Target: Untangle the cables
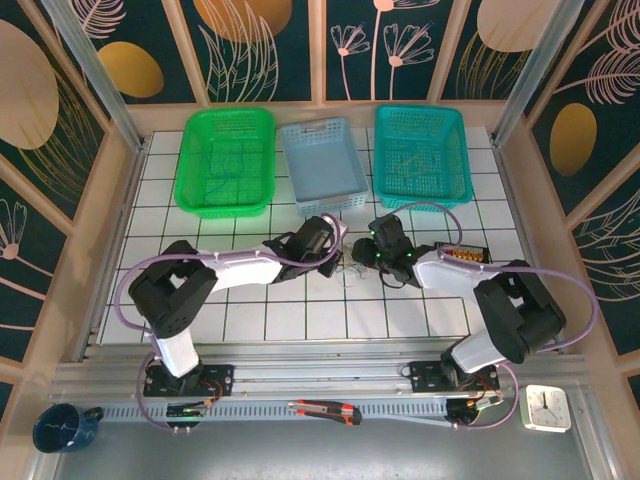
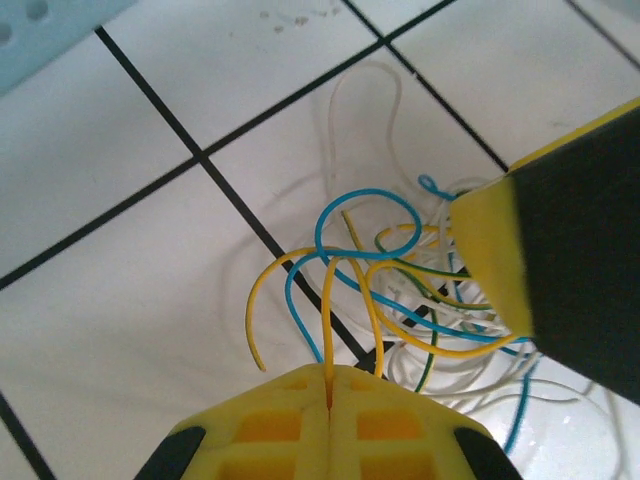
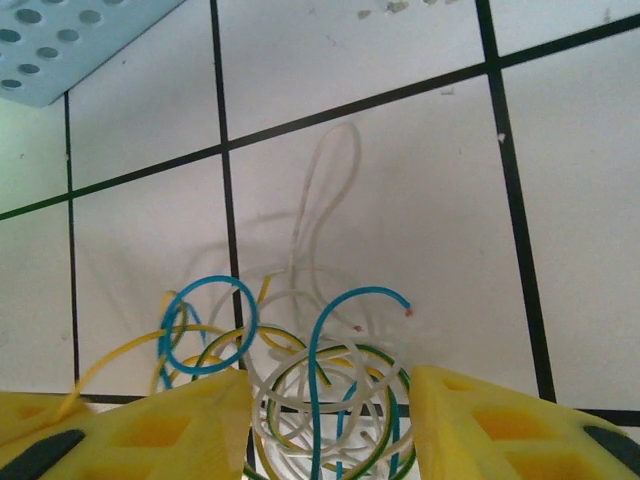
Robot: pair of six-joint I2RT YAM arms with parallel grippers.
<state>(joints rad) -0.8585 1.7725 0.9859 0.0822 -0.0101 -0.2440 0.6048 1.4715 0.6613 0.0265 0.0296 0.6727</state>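
On glossy tiles, left claw pinches thin looping cables; right claw gapes around them.

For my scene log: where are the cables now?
In the top view, the cables lie mid-table between the left hand and the right hand, just in front of the light blue basket.

- Light blue basket: just ahead of the left gripper, standing between the other two baskets.
- Green basket: ahead and to the left of that gripper.
- Teal basket: ahead and to the right of the right gripper.
- Small black box with an orange row on top: to the right of the right gripper.
- White tiled table with dark grid lines: under both grippers.
- Red-and-black utility knife: well behind both grippers.
- White clock: far behind, to the right.
- Dark blue mug: far behind, to the left.
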